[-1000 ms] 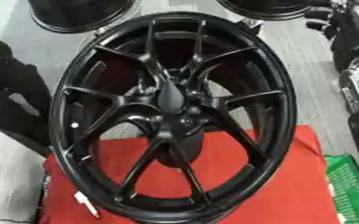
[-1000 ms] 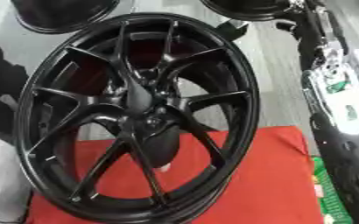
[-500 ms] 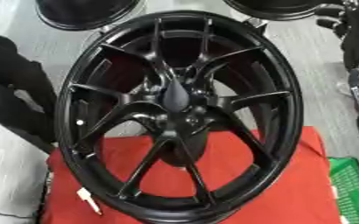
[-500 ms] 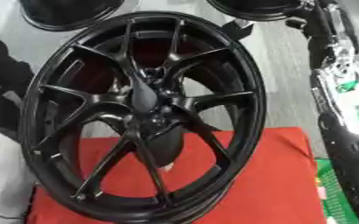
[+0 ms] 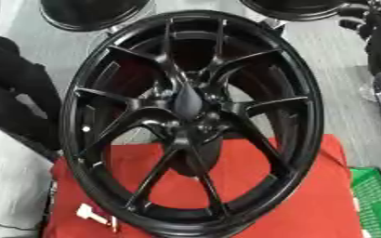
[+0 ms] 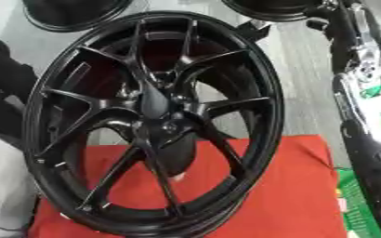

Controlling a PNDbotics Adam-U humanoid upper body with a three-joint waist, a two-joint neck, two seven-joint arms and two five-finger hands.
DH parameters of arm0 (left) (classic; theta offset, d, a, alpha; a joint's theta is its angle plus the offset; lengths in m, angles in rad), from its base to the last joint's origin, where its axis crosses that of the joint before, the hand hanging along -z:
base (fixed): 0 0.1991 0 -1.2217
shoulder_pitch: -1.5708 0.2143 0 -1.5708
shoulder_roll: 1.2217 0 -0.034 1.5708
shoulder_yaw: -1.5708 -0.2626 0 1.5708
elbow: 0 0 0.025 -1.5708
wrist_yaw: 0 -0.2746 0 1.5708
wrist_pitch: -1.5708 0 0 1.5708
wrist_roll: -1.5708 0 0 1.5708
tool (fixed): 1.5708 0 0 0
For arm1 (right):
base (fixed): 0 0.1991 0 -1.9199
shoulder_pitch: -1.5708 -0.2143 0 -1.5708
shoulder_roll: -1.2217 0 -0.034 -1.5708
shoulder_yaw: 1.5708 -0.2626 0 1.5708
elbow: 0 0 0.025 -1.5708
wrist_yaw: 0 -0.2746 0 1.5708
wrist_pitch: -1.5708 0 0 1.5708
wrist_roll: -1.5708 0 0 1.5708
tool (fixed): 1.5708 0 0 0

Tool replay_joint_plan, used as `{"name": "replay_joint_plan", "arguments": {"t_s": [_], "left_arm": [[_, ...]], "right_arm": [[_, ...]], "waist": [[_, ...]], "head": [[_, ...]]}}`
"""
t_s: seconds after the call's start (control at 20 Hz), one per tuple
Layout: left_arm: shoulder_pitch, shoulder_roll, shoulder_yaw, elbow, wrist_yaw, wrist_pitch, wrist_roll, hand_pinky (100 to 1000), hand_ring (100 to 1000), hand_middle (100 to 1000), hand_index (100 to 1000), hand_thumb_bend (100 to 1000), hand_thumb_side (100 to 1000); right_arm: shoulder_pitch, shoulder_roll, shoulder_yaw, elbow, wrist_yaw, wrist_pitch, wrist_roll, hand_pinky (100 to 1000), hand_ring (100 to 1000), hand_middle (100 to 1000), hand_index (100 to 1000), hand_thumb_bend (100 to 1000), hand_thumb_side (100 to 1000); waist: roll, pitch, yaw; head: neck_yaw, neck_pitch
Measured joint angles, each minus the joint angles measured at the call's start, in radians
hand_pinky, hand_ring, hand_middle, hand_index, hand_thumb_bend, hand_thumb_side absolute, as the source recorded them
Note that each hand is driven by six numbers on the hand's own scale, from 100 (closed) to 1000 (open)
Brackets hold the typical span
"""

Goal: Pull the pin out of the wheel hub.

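Black all over, the wheel hub (image 5: 190,125) fills most of both eye views, propped nearly upright with its face tipped toward the camera and its lower rim resting on a red cloth (image 5: 291,195) that covers the table; that tilt seems meant to bring the centre of the wheel, where the spokes meet, within easy reach from the front, and the cloth presumably keeps the rim from sliding or being scratched. At the centre a dark, tapered piece (image 6: 154,103) stands out from the boss toward the camera; it may be the pin to be pulled, but black against black I cannot tell for certain where the pin ends and the boss begins. The left hand does not show in either view, so nothing can be said of how open it is or whether it holds anything; judging from this, the reach toward the pin is not yet in sight. Along the right edge of the right eye view runs a black and silver arm (image 6: 369,97), hanging beside the wheel without touching it, and its end, the hand, shows at the top edge of the picture. A small white object (image 5: 88,213) lies on the cloth just outside the lower left rim. A green crate (image 5: 377,200) sits by the table's right side, and other dark rims (image 5: 92,14) lie on the grey floor behind.
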Motion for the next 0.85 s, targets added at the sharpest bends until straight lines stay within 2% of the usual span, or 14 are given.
{"name": "replay_joint_plan", "arguments": {"t_s": [0.05, 0.25, 0.3, 0.4, 0.5, 0.55, 0.75, 0.85], "left_arm": [[-0.005, -0.009, 0.004, -0.007, 0.015, 0.002, 0.020, 727, 737, 764, 795, 423, 619], [-0.015, -0.049, 0.011, -0.043, 0.082, 0.021, 0.145, 727, 737, 764, 795, 423, 619], [-0.015, -0.052, 0.011, -0.048, 0.093, 0.025, 0.166, 663, 679, 713, 743, 182, 774], [-0.014, -0.065, 0.019, -0.054, 0.115, 0.039, 0.199, 650, 670, 716, 733, 132, 835], [-0.006, -0.102, 0.052, -0.060, 0.145, 0.064, 0.232, 618, 633, 684, 702, 100, 781], [0.004, -0.127, 0.075, -0.064, 0.160, 0.079, 0.249, 616, 631, 683, 701, 100, 786], [0.025, -0.233, 0.139, -0.116, 0.227, 0.140, 0.318, 616, 648, 714, 723, 114, 790], [0.025, -0.288, 0.157, -0.133, 0.263, 0.149, 0.353, 619, 657, 724, 731, 136, 793]], "right_arm": [[0.000, 0.000, 0.000, 0.000, 0.000, 0.001, -0.002, 798, 753, 726, 739, 100, 738], [0.000, 0.000, 0.000, 0.000, 0.000, 0.004, -0.008, 798, 753, 726, 739, 100, 738], [0.000, 0.000, 0.000, 0.000, 0.000, 0.005, -0.008, 798, 750, 723, 737, 100, 732], [-0.002, 0.001, -0.001, 0.000, -0.007, 0.006, -0.013, 798, 751, 723, 737, 100, 732], [-0.006, 0.008, -0.003, 0.000, -0.013, 0.006, -0.021, 798, 751, 724, 738, 100, 730], [-0.012, 0.011, -0.004, 0.000, -0.016, 0.006, -0.025, 798, 751, 724, 738, 100, 729], [-0.019, 0.022, -0.005, -0.001, -0.017, 0.005, -0.035, 798, 752, 725, 739, 100, 730], [-0.020, 0.027, -0.005, -0.001, -0.017, 0.006, -0.037, 798, 753, 725, 739, 100, 730]], "waist": [[0.000, 0.000, 0.000], [0.000, 0.000, 0.001], [-0.001, 0.000, 0.001], [-0.009, 0.000, -0.008], [-0.028, 0.002, -0.015], [-0.035, 0.004, -0.016], [-0.038, 0.005, -0.021], [-0.046, 0.007, -0.024]], "head": [[0.000, 0.000], [0.000, 0.000], [0.001, 0.000], [0.005, 0.000], [0.011, -0.001], [0.012, -0.002], [0.019, -0.002], [0.023, -0.002]]}}
